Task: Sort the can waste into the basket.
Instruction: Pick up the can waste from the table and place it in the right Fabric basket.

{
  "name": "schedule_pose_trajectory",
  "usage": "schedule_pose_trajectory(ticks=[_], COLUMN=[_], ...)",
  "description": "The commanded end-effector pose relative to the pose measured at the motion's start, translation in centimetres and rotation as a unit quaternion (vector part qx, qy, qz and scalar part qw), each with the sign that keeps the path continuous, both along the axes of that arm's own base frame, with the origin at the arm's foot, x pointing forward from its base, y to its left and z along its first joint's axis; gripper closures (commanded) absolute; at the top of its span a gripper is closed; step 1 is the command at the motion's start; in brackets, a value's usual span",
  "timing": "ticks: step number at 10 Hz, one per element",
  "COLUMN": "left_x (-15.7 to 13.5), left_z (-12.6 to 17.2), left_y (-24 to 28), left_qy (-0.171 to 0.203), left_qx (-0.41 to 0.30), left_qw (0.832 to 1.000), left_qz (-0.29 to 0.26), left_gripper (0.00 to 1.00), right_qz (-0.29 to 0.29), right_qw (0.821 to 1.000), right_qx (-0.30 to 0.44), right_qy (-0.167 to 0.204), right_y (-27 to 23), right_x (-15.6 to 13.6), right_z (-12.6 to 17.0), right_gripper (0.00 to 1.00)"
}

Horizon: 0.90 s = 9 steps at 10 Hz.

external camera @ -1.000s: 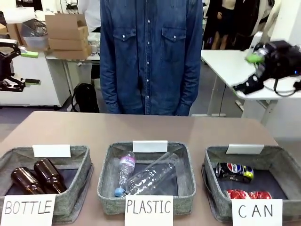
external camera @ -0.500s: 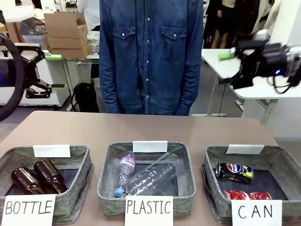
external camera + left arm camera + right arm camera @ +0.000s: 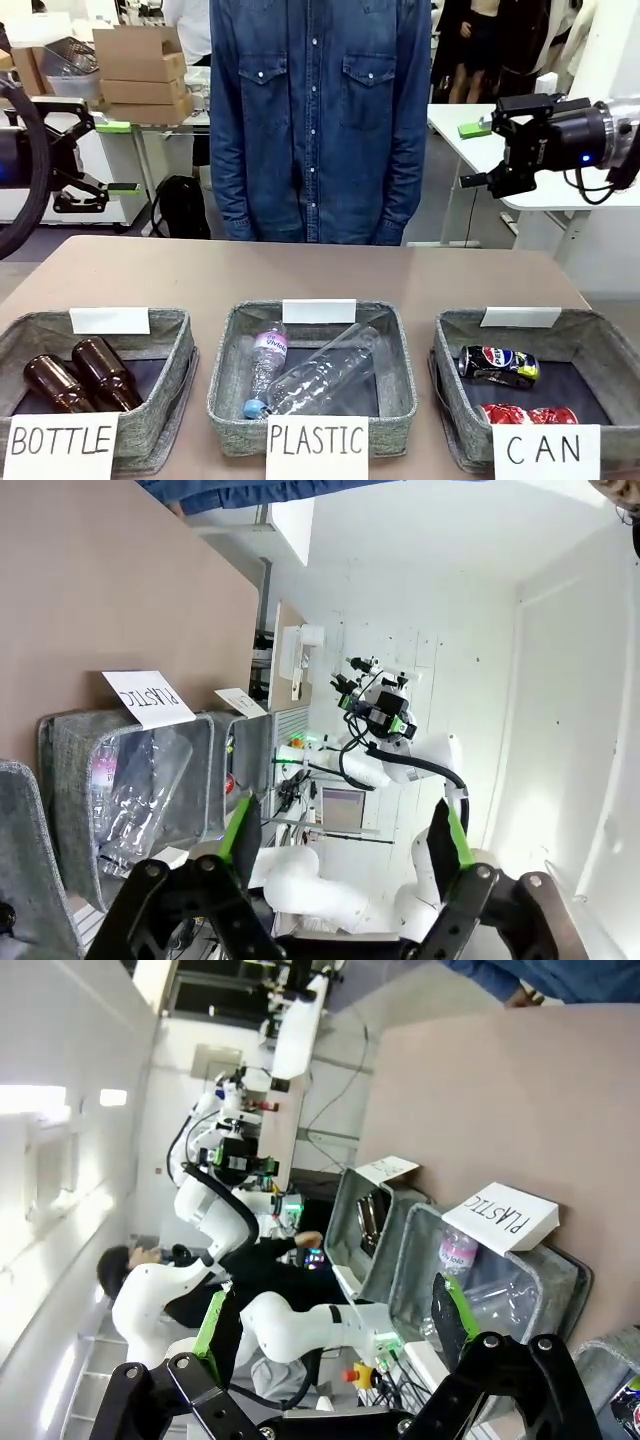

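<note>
**Both arms shifted, table contents untouched**

Right gripper (image 3: 478, 155) swung from far-right edge in toward centre & levelled out, fingers now pointing left, jaws apart. Left gripper (image 3: 117, 157) moved right from the far-left edge, w/ a dark arm section coming into view at that edge; jaws apart, empty.

A brown table (image 3: 320, 270) carries three grey fabric baskets in a row along its near edge: one signed BOTTLE (image 3: 20, 345), one signed PLASTIC (image 3: 225, 385) and one signed CAN (image 3: 605, 345).
</note>
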<state>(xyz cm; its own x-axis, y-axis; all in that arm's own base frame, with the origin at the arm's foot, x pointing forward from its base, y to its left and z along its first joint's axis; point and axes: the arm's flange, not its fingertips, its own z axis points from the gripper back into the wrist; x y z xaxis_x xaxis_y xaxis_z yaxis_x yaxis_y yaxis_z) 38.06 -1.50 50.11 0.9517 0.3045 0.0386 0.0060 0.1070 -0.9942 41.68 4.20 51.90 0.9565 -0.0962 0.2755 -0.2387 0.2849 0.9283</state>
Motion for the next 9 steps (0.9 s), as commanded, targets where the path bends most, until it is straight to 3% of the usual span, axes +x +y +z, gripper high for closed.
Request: schedule_pose_trajectory(ticks=[1,9], left_x=[-0.04,-0.04], left_z=[0.34,0.34], left_y=[-0.38,-0.38], left_qy=[-0.004,-0.004], left_qx=[-0.002,-0.002], left_qw=[1.0,1.0], left_qz=[0.009,0.009], left_gripper=[0.13,0.13], right_qz=[-0.001,-0.001], right_qw=[1.0,1.0], right_qx=[0.006,0.006], right_qy=[-0.011,-0.011], right_y=[0.11,0.11], right_x=[0.08,0.08], right_z=[0.24,0.24], right_gripper=[0.0,0.0])
